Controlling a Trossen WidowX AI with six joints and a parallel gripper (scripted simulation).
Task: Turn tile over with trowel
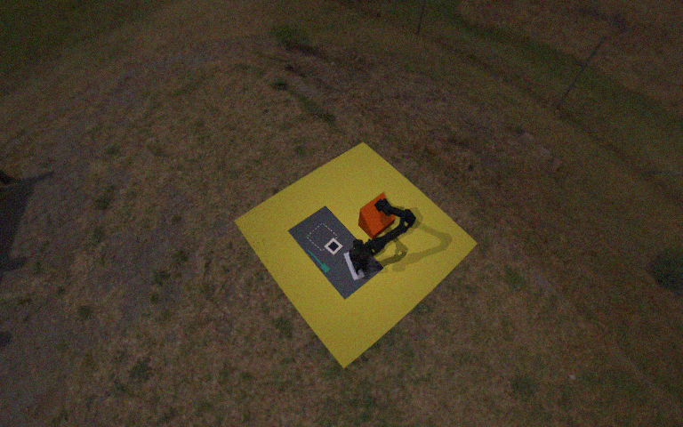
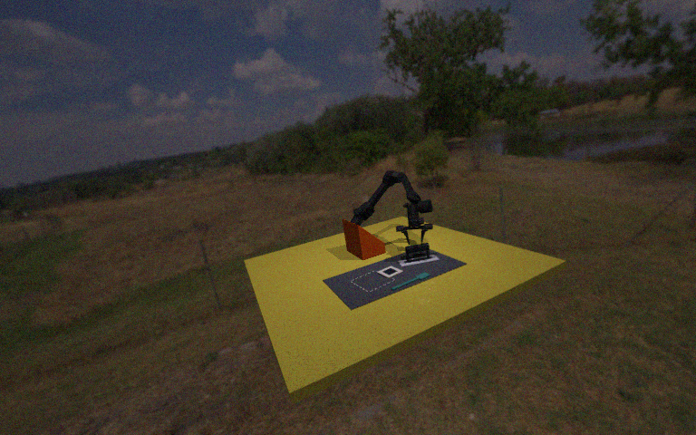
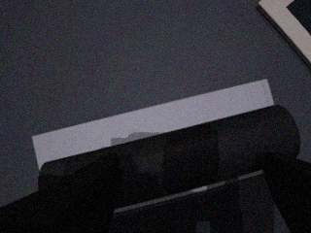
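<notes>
The tile (image 1: pixel 333 245) (image 2: pixel 389 272) (image 3: pixel 275 2) lies flat on the grey mat (image 1: pixel 347 284) (image 2: pixel 353 300) (image 3: pixel 97 39), its white-framed dark square facing up. It sits just outside a corner of the dashed outline (image 1: pixel 314 231) (image 2: pixel 352 281). The teal trowel (image 1: pixel 318 261) (image 2: pixel 410 280) lies on the mat near its front edge, apart from the tile. My gripper (image 1: pixel 358 257) (image 2: pixel 415 238) is open and empty. It hangs over a white strip (image 1: pixel 354 269) (image 2: pixel 428 259) (image 3: pixel 162 116) at the mat's end, where a dark cylinder (image 2: pixel 416 251) (image 3: pixel 194 155) lies.
The mat lies on a yellow table (image 1: pixel 352 326) (image 2: pixel 318 333) standing in a grassy field. An orange wedge block (image 1: pixel 371 219) (image 2: pixel 362 241) stands beside the mat at the arm's base.
</notes>
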